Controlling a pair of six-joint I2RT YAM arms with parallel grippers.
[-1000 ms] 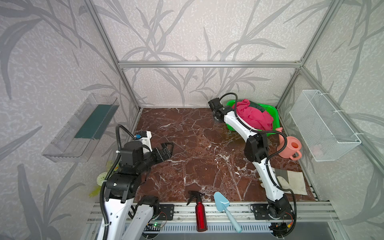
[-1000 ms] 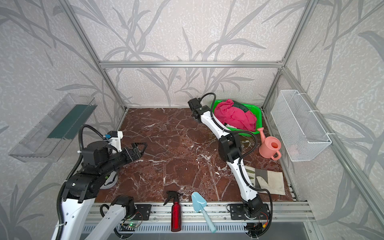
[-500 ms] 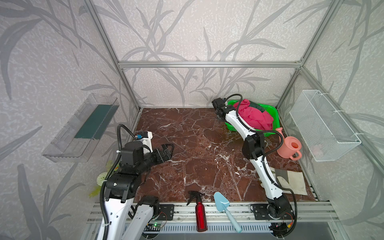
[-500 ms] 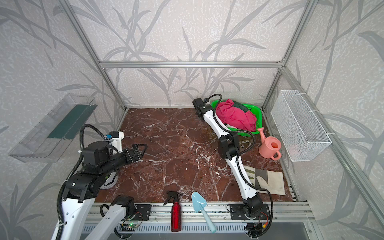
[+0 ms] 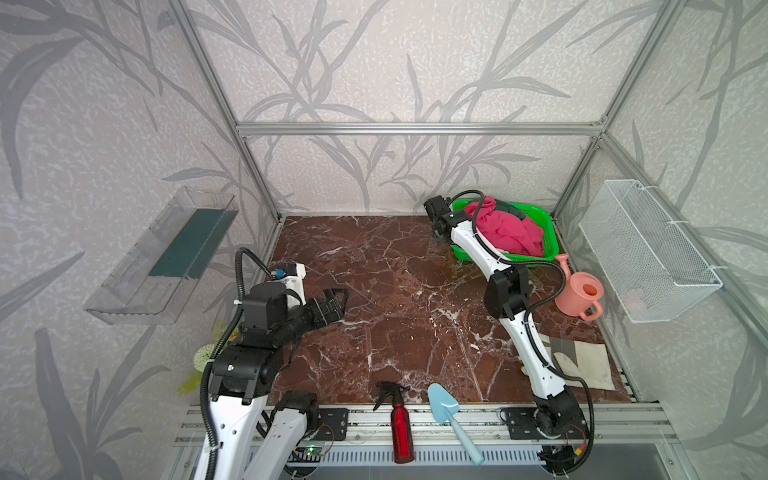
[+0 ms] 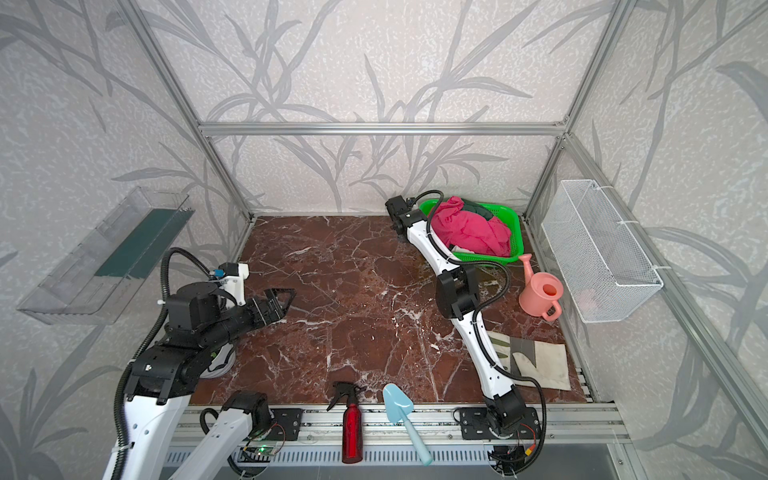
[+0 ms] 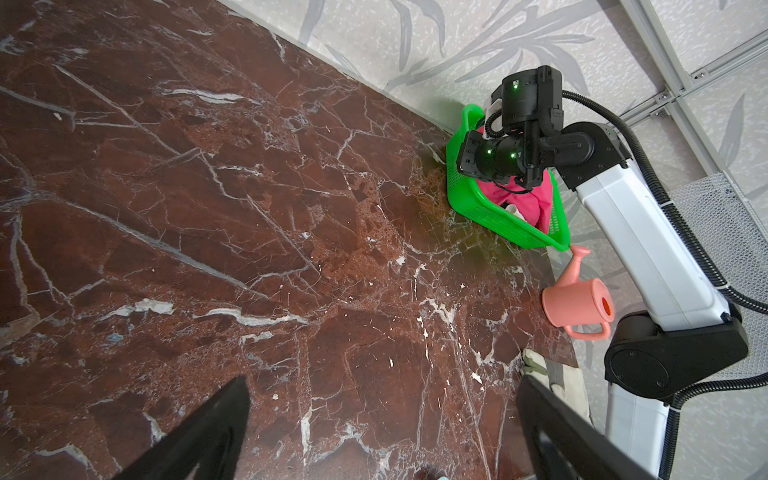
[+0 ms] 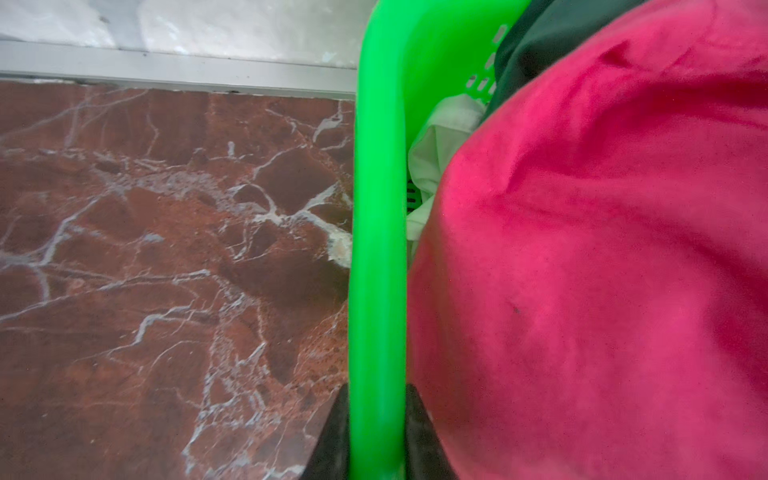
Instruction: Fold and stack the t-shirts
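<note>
The t-shirts lie heaped in a green basket (image 5: 528,259) at the back right: a pink-red tee (image 5: 511,230) on top, a dark green one (image 8: 548,37) behind it and a whitish one (image 8: 440,145) under the pink one. My right gripper (image 8: 377,388) is shut on the basket's left rim (image 8: 376,208), one finger outside and one inside beside the pink cloth. In both top views it shows at that rim (image 5: 441,235) (image 6: 401,232). My left gripper (image 5: 338,297) (image 7: 382,380) hovers open over the bare marble at the left, holding nothing.
A pink watering can (image 5: 579,293) stands in front of the basket. A pale glove (image 5: 582,365) lies at the front right. A red spray bottle (image 5: 401,424) and a blue trowel (image 5: 449,411) rest on the front rail. A wire basket (image 5: 648,253) hangs on the right wall.
My right gripper has shifted a little toward the basket and closed its jaws on the green rim. The left arm has not moved.
</note>
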